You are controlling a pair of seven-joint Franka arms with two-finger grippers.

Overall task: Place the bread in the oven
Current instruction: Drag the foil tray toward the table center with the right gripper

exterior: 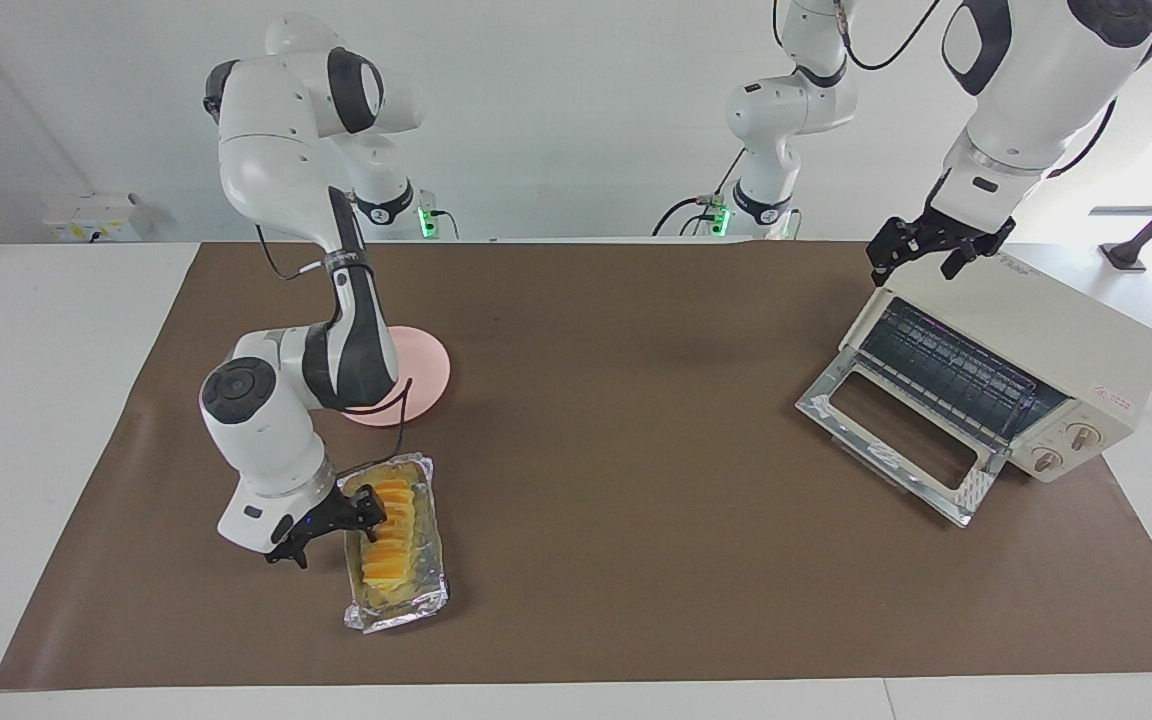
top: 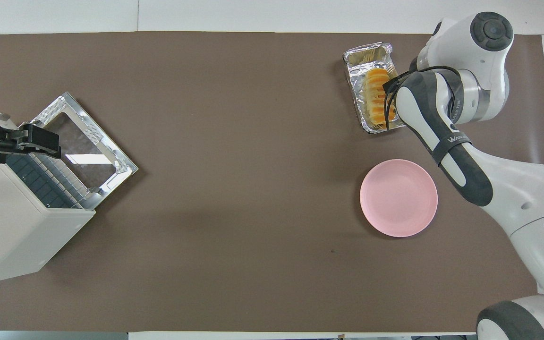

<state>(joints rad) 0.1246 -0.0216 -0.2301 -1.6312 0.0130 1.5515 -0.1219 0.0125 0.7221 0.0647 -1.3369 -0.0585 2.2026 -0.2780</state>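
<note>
— Where is the bread (exterior: 388, 531) seen?
— In the foil tray (exterior: 422, 592), at the right arm's end; the right gripper (exterior: 328, 524), fingers spread, is held beside it.
— And the left gripper (exterior: 936, 249)?
— Poised over the open oven (exterior: 1056, 335); its fingers are open.

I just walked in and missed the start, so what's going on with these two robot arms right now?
The right gripper is low at the edge of the foil tray, closing on its rim; the bread lies in that tray and is not lifted. The pink plate sits nearer to the robots than the tray. At the left arm's end of the table, the oven stands with its door dropped open, and the left gripper waits over the oven's top. No bread is in the oven yet.
</note>
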